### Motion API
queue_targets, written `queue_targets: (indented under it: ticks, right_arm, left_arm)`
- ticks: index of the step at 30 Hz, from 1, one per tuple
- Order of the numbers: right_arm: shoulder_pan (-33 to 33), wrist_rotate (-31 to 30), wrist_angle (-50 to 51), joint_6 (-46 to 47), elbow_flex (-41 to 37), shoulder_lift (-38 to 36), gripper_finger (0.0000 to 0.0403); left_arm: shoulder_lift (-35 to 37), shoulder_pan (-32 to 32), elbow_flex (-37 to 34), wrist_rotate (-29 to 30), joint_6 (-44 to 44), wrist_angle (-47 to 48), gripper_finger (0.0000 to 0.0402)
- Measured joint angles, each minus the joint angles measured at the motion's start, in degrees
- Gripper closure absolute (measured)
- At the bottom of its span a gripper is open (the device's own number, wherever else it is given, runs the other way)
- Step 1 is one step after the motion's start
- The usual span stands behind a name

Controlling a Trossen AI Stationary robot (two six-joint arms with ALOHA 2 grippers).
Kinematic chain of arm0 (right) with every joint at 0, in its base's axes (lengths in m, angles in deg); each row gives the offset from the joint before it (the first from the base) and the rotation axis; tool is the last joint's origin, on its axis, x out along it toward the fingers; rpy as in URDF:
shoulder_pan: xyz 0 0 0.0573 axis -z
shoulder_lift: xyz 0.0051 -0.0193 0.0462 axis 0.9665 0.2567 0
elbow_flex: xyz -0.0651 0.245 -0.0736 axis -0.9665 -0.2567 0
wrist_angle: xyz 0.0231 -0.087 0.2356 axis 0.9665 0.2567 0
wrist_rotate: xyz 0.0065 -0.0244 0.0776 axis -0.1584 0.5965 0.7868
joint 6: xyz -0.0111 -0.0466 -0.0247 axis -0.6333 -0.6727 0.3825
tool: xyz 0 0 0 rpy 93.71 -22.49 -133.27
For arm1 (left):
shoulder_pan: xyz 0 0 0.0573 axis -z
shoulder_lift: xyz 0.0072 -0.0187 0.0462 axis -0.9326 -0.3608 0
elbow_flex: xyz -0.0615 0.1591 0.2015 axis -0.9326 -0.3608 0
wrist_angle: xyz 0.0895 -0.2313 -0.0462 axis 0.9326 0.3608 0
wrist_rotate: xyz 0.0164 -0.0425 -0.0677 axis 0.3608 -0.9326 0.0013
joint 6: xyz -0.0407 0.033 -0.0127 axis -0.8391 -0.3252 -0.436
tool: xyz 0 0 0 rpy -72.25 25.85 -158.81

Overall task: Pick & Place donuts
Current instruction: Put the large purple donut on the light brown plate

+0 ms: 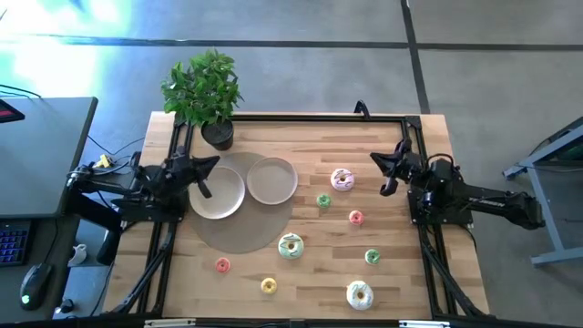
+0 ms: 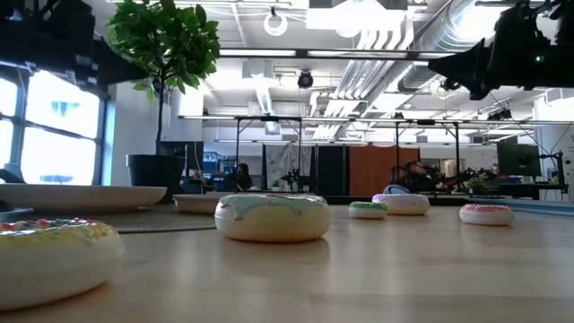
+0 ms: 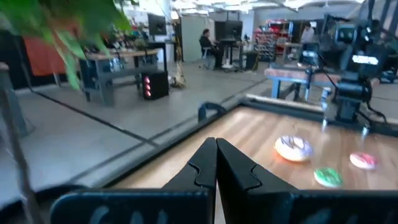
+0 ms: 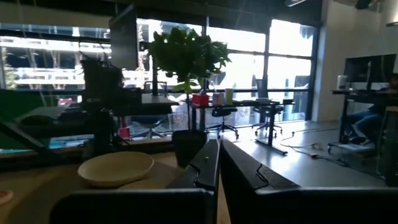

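Observation:
Several toy ring donuts lie flat on the wooden table: a larger pink-iced one (image 1: 342,179), a larger green-iced one (image 1: 291,245) and a larger white-iced one (image 1: 360,294), plus minis in green (image 1: 323,201), pink (image 1: 356,217), green (image 1: 372,257), pink (image 1: 222,265) and yellow (image 1: 268,286). My left gripper (image 1: 206,175) hangs shut above the left beige plate (image 1: 219,193); in its wrist view the fingers (image 3: 216,163) meet. My right gripper (image 1: 386,173) hovers shut, right of the pink-iced donut; its wrist view shows the fingers (image 4: 219,163) together.
Two round beige plates, the left one and another (image 1: 271,180), sit on a round grey mat (image 1: 244,223). A potted plant (image 1: 204,96) stands at the far left corner. A dark frame (image 1: 291,119) runs along the table's far edge. A person sits far off in the room.

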Motion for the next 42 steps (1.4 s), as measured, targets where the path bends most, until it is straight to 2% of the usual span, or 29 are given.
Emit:
queue_targets:
  ticks: [2,5,8,13,16,19,22,27,29,32,35,38,42]
  right_arm:
    - [-0.02,1.15,-0.24,-0.64,2.19,2.73,0.0387]
    - [-0.01,-0.71,-0.45,-4.18,5.84,8.67,0.0368]
    - [0.00,-1.78,-0.65,-5.80,8.94,15.99,0.0337]
    - [-0.02,0.99,0.56,-2.66,11.39,28.86,0.0283]
    - [0.02,1.04,6.38,0.83,13.89,35.31,0.0262]
    - [0.02,0.40,16.46,5.27,18.10,41.89,0.0253]
    - [-0.17,1.89,23.64,9.43,22.42,48.83,0.0252]
    - [-3.36,4.81,24.37,11.66,25.38,61.00,0.0251]
    - [-4.96,3.06,24.17,11.61,26.17,65.17,0.0251]
    - [-6.76,-3.33,23.15,9.78,26.71,69.69,0.0251]
    - [-8.00,-8.22,21.99,7.42,26.71,71.83,0.0253]
    - [-8.50,-9.03,21.88,6.61,26.69,71.68,0.0266]
    - [-7.85,-9.45,21.97,8.51,26.63,70.45,0.0311]
  left_arm:
    - [0.00,0.00,1.75,-0.68,1.70,0.09,0.0396]
    - [-0.09,0.00,3.64,-2.04,2.88,0.61,0.0375]
    - [-0.89,0.00,4.15,-2.43,2.94,0.94,0.0342]
    - [-3.14,0.00,4.44,-2.16,2.92,-0.16,0.0292]
    - [-5.76,0.00,4.45,-2.21,2.76,-4.97,0.0279]
    - [-8.24,0.00,4.58,-2.18,3.37,-8.30,0.0278]
    - [-10.46,0.00,6.30,-0.64,4.49,-7.65,0.0277]
    - [-12.49,0.00,7.68,-0.66,4.38,-5.74,0.0277]
    - [-12.89,0.00,7.67,-0.37,4.38,-5.08,0.0277]
    - [-13.20,0.00,7.68,-0.21,4.38,-5.12,0.0277]
    - [-13.20,0.00,7.68,-0.15,4.35,-5.14,0.0277]
    - [-13.20,0.00,7.68,0.02,4.27,-5.16,0.0277]
    - [-13.20,0.00,7.66,0.02,4.25,-5.16,0.0277]
